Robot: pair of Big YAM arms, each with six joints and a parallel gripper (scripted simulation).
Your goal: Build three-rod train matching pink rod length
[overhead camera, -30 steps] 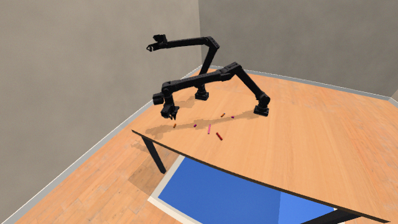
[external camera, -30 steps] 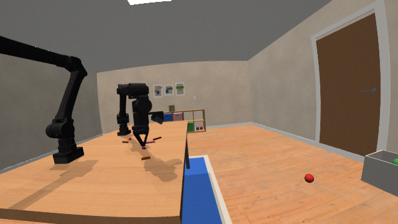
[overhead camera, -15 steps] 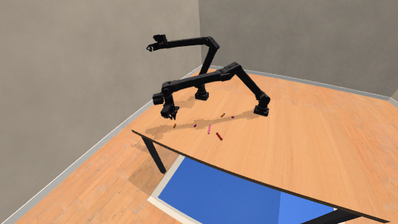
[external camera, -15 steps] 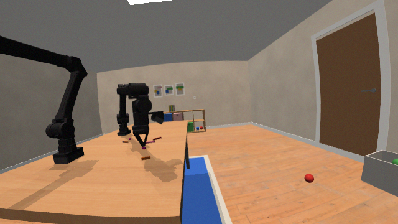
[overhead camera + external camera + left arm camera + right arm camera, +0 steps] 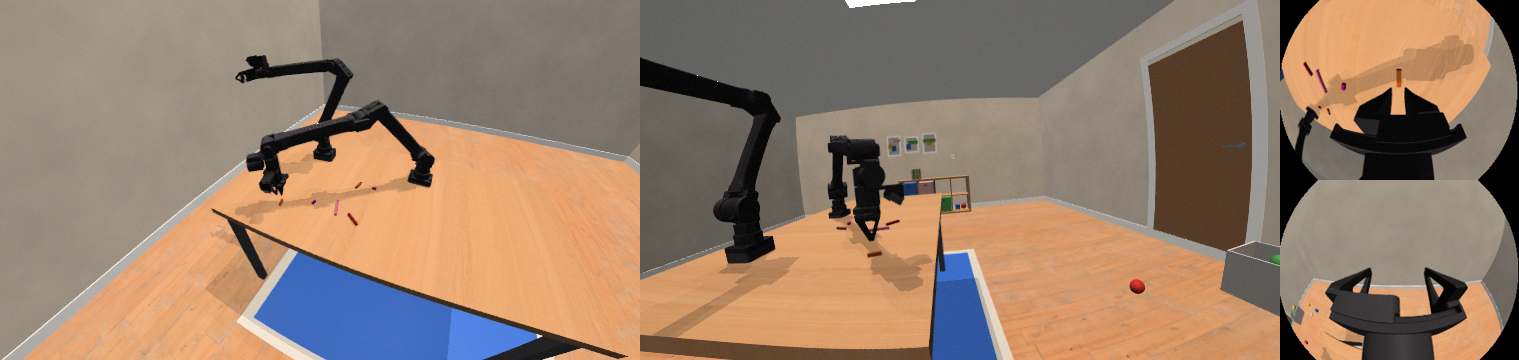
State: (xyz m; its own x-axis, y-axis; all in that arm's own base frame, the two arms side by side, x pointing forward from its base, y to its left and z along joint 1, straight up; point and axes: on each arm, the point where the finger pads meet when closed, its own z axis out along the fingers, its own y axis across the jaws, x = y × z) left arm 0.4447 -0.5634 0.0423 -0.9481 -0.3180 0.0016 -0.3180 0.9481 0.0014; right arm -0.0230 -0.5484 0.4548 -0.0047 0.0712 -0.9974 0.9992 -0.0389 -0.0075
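Six loose rods on a wooden table, room with blue rug

Pink rod (image 5: 336,207) (image 5: 881,228) (image 5: 1321,81): one, flat on the table (image 5: 475,225) (image 5: 815,310) (image 5: 1360,36), apart from the others.
Red rod (image 5: 352,219) (image 5: 893,222) (image 5: 1307,68): one, flat, near the pink, slanted to it.
Magenta rods: two, short. The first (image 5: 313,202) (image 5: 1343,86) lies between the pink rod and the near orange rod (image 5: 280,202) (image 5: 874,254) (image 5: 1399,78); the second (image 5: 374,188) (image 5: 849,223) (image 5: 1319,107) is beside the far orange rod (image 5: 358,185) (image 5: 841,228) (image 5: 1328,111). No train formed.

Left gripper (image 5: 278,192) (image 5: 871,237) (image 5: 1398,88): pointing down above the near orange rod; fingers slightly parted, nothing held.
Right gripper (image 5: 241,77) (image 5: 1398,269): raised, well away from the rods; fingers spread wide, nothing held.

Surface: pale wood grain, crossed by arm shadows; black leg (image 5: 247,247).

Room: plank floor (image 5: 110,295) (image 5: 1050,250), blue rug (image 5: 350,310) (image 5: 960,310) with pale border, partly under the table. Beige-grey walls, brown door (image 5: 1197,135) in a white frame, three framed pictures (image 5: 911,144), low wooden shelf unit (image 5: 969,194), red ball (image 5: 1137,286) (image 5: 1306,342) on the floor, grey bin (image 5: 1247,285) (image 5: 1298,314).

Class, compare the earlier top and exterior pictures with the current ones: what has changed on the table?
The left pincer has moved down a little, towards the near orange rod. Nothing was taken hold of or let go. That rod, the pink rod and the red rod stayed put, as did the right pincer.
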